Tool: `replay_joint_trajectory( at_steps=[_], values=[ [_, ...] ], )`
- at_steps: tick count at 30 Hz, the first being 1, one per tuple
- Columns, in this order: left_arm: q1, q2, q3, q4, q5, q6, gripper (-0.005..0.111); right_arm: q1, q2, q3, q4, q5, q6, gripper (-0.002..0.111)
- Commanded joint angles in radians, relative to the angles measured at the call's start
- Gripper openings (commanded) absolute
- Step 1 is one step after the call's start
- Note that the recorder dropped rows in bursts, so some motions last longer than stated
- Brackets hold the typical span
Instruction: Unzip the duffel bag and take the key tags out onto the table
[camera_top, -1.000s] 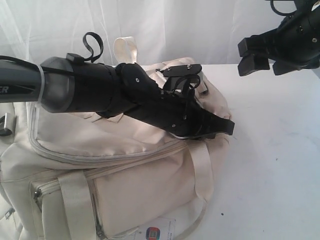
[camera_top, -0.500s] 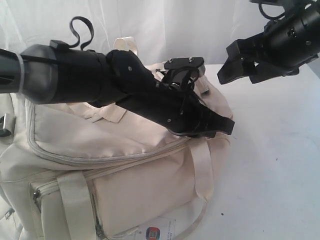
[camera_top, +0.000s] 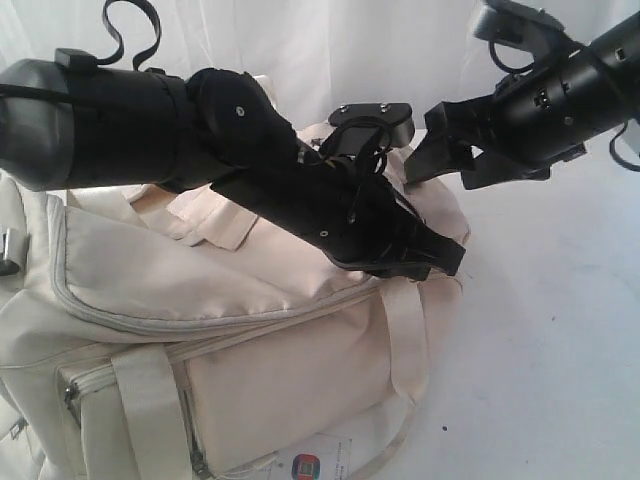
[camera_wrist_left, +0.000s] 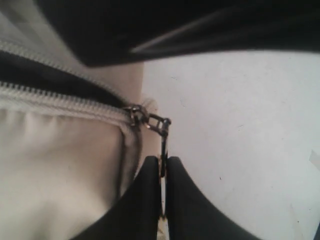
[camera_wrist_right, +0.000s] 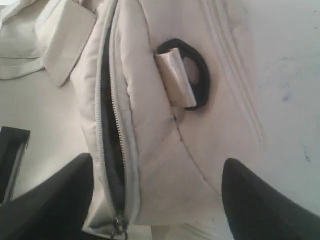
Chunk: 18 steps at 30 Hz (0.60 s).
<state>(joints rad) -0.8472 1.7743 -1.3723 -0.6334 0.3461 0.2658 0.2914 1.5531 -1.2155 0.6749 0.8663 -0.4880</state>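
Observation:
The cream duffel bag (camera_top: 250, 330) lies on the white table (camera_top: 560, 330). My left gripper (camera_top: 450, 262) reaches over the bag to its right end. There it is shut on the metal zipper pull (camera_wrist_left: 163, 135), just beyond the slider (camera_wrist_left: 135, 116). Behind the slider the grey zipper (camera_wrist_right: 111, 140) gapes a little and shows dark lining. My right gripper (camera_top: 440, 150) hovers open above that same end of the bag, its fingers (camera_wrist_right: 260, 200) spread wide over the fabric. The key tags are hidden.
A paper label (camera_top: 318, 465) with a red-blue mark hangs at the bag's front. A black ring (camera_wrist_right: 197, 75) on a cream loop sits on the bag's end. Wide straps (camera_top: 150, 410) cross the front. A white curtain hangs behind the table.
My right arm has swung left and down, from the upper right to just above the bag's end. The left arm's rear part has risen while its gripper stays on the pull.

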Motion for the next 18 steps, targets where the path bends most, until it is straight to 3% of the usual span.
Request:
replay_joint_trajectory(
  at_steps=[1, 11, 18],
  values=[
    [-0.004, -0.022, -0.003, -0.010, 0.045, 0.002, 0.000, -0.001, 0.046, 0.003, 0.115, 0.018, -0.094, 0.067],
    [-0.004, -0.022, -0.003, -0.008, 0.039, 0.004, 0.000, -0.001, 0.138, 0.003, 0.214, 0.092, -0.169, 0.054],
    [-0.004, -0.022, -0.003, -0.008, 0.043, 0.023, 0.000, 0.007, 0.149, 0.001, 0.233, 0.082, -0.185, 0.024]
  ],
)
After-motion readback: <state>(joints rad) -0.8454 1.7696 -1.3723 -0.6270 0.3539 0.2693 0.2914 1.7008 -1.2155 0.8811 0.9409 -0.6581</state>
